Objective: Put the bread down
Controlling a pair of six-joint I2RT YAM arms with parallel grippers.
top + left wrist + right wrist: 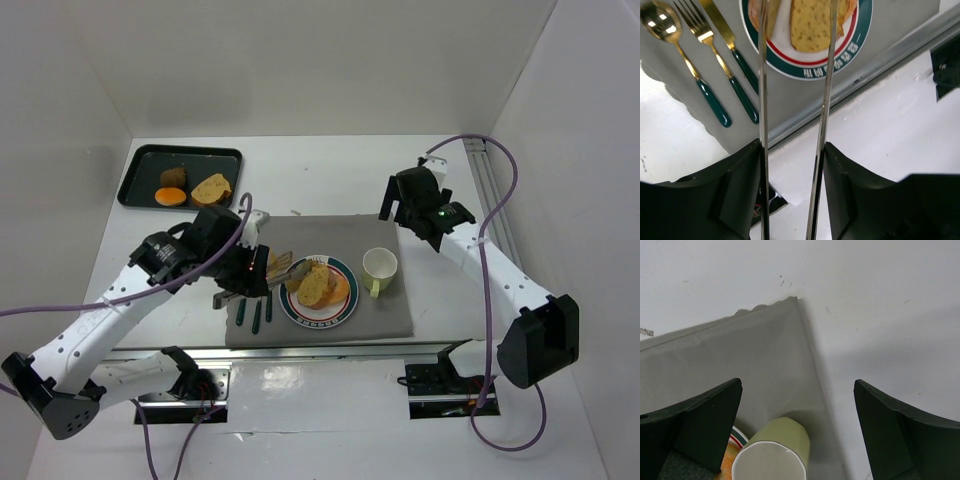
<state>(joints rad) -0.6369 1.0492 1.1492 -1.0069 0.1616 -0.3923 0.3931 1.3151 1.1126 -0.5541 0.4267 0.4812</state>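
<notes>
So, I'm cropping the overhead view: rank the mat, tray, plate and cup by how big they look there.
Largest to smallest:
1. mat
2. tray
3. plate
4. cup
The tray lies farther from the camera, so its lead over the plate is unsure.

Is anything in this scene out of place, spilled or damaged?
Nothing is spilled or tipped. The cup stands upright beside the plate, and the cutlery lies in a neat row. Only the edge of the grey mat looks slightly ragged near one corner.

Cup (379, 268) just right of plate (320, 324), cutlery (255, 312) just left, tongs (283, 268) over its left half, bare mat (330, 235) beyond.
</notes>
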